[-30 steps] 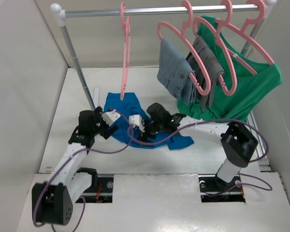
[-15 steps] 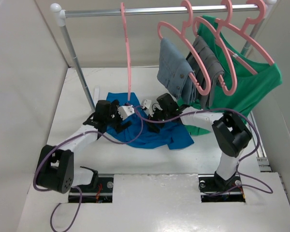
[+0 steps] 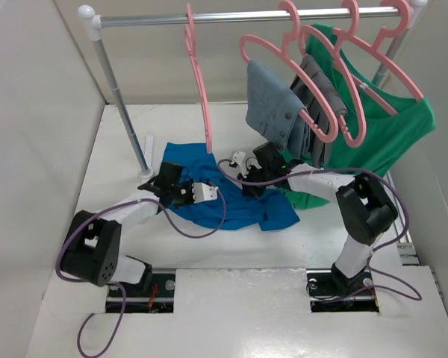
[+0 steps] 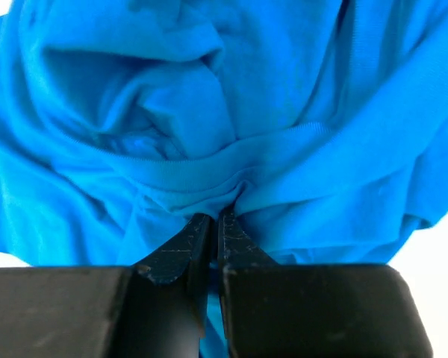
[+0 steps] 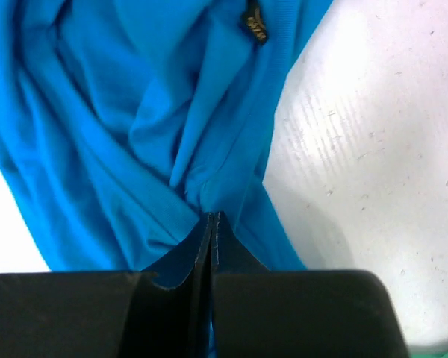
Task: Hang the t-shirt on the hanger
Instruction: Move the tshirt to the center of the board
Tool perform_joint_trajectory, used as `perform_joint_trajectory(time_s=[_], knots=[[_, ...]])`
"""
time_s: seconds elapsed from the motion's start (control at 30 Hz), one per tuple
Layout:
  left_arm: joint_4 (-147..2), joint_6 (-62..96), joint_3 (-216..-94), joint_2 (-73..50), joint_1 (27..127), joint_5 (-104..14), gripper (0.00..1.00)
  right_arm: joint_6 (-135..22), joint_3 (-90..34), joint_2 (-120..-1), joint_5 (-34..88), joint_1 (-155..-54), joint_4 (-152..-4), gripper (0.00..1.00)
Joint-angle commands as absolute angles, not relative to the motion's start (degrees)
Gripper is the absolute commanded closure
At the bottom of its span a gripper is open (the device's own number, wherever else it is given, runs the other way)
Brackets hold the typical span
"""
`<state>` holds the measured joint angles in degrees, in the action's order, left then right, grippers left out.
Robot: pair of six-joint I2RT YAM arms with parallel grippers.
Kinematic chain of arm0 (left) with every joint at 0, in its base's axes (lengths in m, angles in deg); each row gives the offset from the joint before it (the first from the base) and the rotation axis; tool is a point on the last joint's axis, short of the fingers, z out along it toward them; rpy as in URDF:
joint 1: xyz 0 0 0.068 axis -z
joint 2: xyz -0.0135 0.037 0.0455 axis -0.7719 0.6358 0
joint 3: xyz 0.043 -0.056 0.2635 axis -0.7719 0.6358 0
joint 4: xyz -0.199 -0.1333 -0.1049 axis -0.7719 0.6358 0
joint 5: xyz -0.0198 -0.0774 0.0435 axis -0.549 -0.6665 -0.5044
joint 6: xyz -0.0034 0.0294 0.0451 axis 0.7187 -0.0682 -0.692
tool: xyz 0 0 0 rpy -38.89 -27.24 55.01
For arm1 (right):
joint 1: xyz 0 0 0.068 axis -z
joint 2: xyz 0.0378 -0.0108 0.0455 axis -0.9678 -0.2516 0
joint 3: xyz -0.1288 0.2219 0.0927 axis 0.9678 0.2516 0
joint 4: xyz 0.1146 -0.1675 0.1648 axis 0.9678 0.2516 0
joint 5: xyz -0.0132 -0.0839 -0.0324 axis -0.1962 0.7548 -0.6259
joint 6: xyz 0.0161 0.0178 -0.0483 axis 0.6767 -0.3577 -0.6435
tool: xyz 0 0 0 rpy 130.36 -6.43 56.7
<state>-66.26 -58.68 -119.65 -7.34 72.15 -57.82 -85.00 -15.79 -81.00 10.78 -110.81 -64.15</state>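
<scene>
The blue t-shirt (image 3: pixel 235 207) lies crumpled on the white table, below the rail. The empty pink hanger (image 3: pixel 200 89) hangs edge-on from the rail, above the shirt's back edge. My left gripper (image 3: pixel 178 192) is down on the shirt's left side. In the left wrist view, this gripper (image 4: pixel 216 221) is shut on a gathered fold of the t-shirt (image 4: pixel 284 89). My right gripper (image 3: pixel 250 179) is at the shirt's back right. In the right wrist view, that gripper (image 5: pixel 211 218) is pinching a fold of the t-shirt (image 5: pixel 97 134), below a small dark neck label (image 5: pixel 254 19).
A metal rail (image 3: pixel 239 16) on a post (image 3: pixel 119 97) crosses the back. Grey folded garments (image 3: pixel 284 112) and a green shirt (image 3: pixel 392 138) hang on other pink hangers at the right, close behind the right arm. White walls stand left and right.
Both grippers have moved down and a little to the right over the shirt, to its left and back right. Both have gone from open to shut on its fabric.
</scene>
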Motion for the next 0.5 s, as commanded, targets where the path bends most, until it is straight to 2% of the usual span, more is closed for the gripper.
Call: perform_joint_trajectory(time_s=[0.0, 0.47], knots=[[-61.7, -58.5, -119.3, -12.6, 71.7, -56.3, 1.00, -85.0, -14.3, -77.6, 8.2, -111.5, -64.9, 1.00], [-26.5, -71.4, -117.9, -40.9, 73.4, -59.3, 1.00, -81.6, -5.4, -68.5, 13.1, -119.7, -63.8, 1.00]])
